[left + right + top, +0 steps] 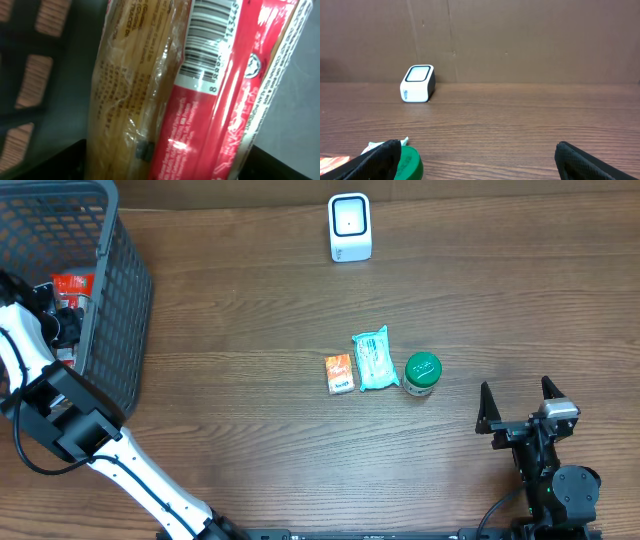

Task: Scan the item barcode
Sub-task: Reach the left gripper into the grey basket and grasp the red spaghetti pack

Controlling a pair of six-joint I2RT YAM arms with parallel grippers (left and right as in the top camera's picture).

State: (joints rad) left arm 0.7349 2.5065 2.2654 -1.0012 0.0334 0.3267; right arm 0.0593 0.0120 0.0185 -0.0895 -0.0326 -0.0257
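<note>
Red packet (210,125) looks light, crinkly and slippery; pinch its narrow sides, keeping the barcode (205,45) clear. Left fingers (55,165): cannot tell. Right fingers (590,162) are spread.

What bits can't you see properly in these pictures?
- Barcode on the red packet: left wrist view, cut off by the top edge; small print blurred.
- Left gripper: overhead, down in the basket behind its arm, so its grip is unclear.
- Green lid: right wrist view, partly hidden by a finger and the bottom edge.
- Words on the orange packet: overhead, too small.
</note>
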